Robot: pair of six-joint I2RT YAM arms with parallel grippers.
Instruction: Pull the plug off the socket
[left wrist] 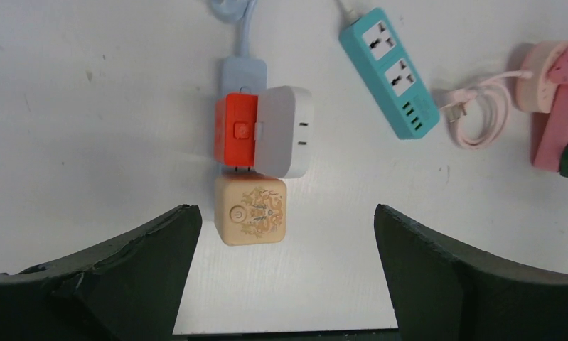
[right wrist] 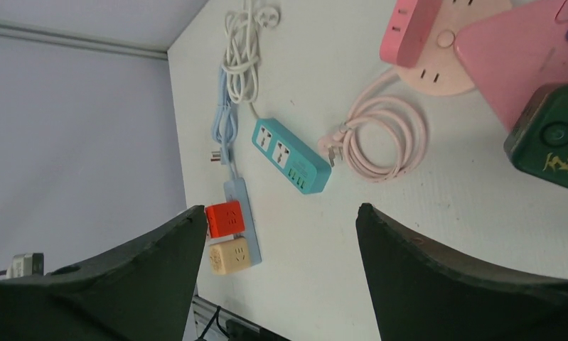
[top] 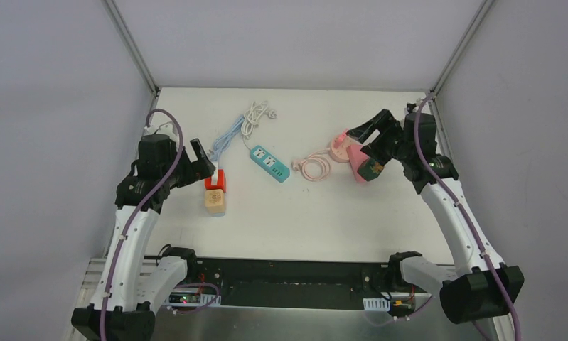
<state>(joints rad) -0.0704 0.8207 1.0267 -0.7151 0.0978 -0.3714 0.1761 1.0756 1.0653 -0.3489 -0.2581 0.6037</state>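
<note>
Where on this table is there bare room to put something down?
Widest: the near table, in front of the teal strip, right of the beige cube. Also the back, between white cable and pink socket. The middle row is crowded.

Left fingers (left wrist: 110,280), right fingers (right wrist: 465,277) wide apart

My white desk (top: 302,220) carries a pale blue strip (left wrist: 243,71), a teal strip (top: 269,163) and pink sockets (top: 340,149), possibly two stacked.
</note>
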